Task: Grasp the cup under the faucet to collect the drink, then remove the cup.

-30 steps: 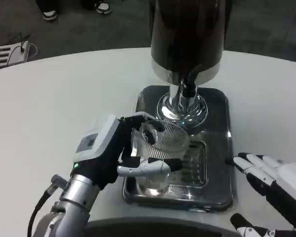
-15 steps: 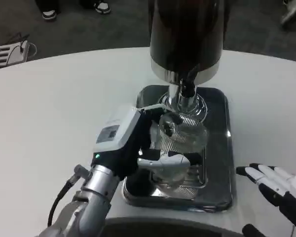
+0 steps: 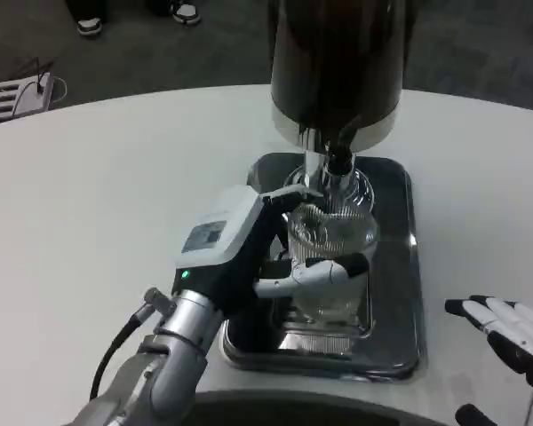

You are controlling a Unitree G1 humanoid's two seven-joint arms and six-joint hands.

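A white table [image 3: 115, 222] filled the view, with dark floor behind it. Nearest, at the right edge, the right hand [image 3: 513, 333] hovered over the table, fingers spread and holding nothing. The left hand [image 3: 258, 253] grasped the ribbed clear cup [image 3: 331, 257], which stood upright on the steel tray [image 3: 400, 293], directly under the faucet [image 3: 339, 164] of the dark dispenser [image 3: 338, 62].

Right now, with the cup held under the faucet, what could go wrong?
The left hand holds the cup close below the faucet; its rim may not sit squarely under the spout, so drink could spill onto the tray. The ribbed clear cup might slip or tilt in the fingers. Lifting it could knock the faucet.
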